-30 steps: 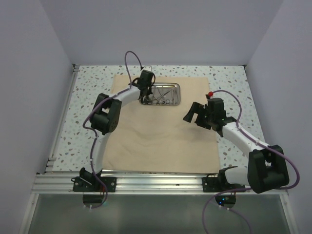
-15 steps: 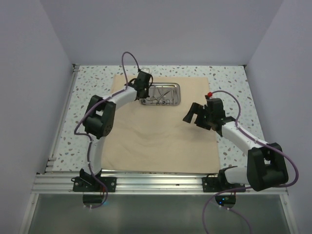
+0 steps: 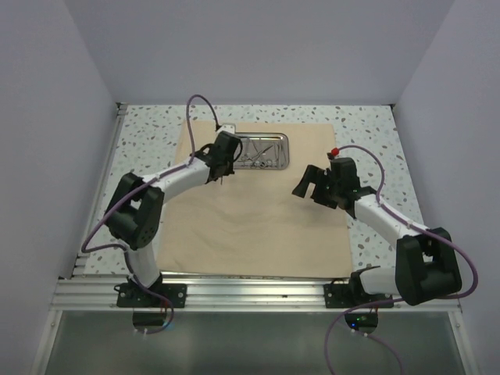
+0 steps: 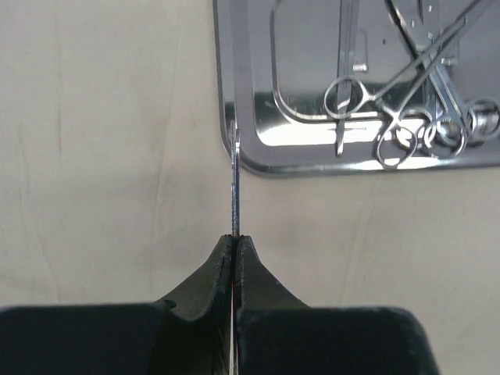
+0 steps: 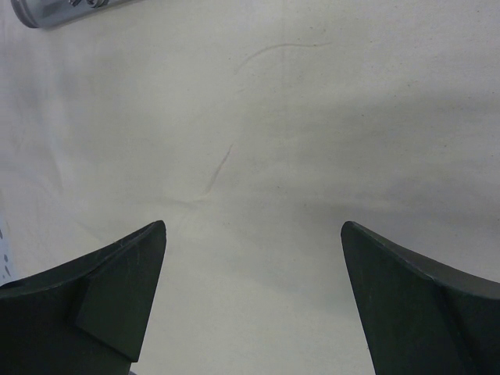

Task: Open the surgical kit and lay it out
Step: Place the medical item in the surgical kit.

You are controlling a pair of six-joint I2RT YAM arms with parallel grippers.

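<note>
The beige cloth wrap (image 3: pixel 258 223) lies spread flat on the table. The steel tray (image 3: pixel 286 153) sits on its far middle part and holds several silver scissor-like instruments (image 4: pixel 406 117). My left gripper (image 3: pixel 223 170) hangs just left of and in front of the tray (image 4: pixel 305 78). It is shut (image 4: pixel 235 238) on one thin silver instrument (image 4: pixel 234 187), seen edge-on, with its tip by the tray's near left corner. My right gripper (image 3: pixel 306 187) is open and empty above the cloth's right part (image 5: pixel 254 234). The cloth (image 5: pixel 312 117) fills its view.
The speckled table top (image 3: pixel 148 133) shows around the cloth. An aluminium rail (image 3: pixel 250 289) runs along the near edge. Walls close in the left, back and right sides. A corner of the tray (image 5: pixel 55 12) shows at the top left of the right wrist view.
My left gripper has drawn back from over the tray's left end toward the near left, with the thin instrument in its jaws. The right arm has hardly moved.
</note>
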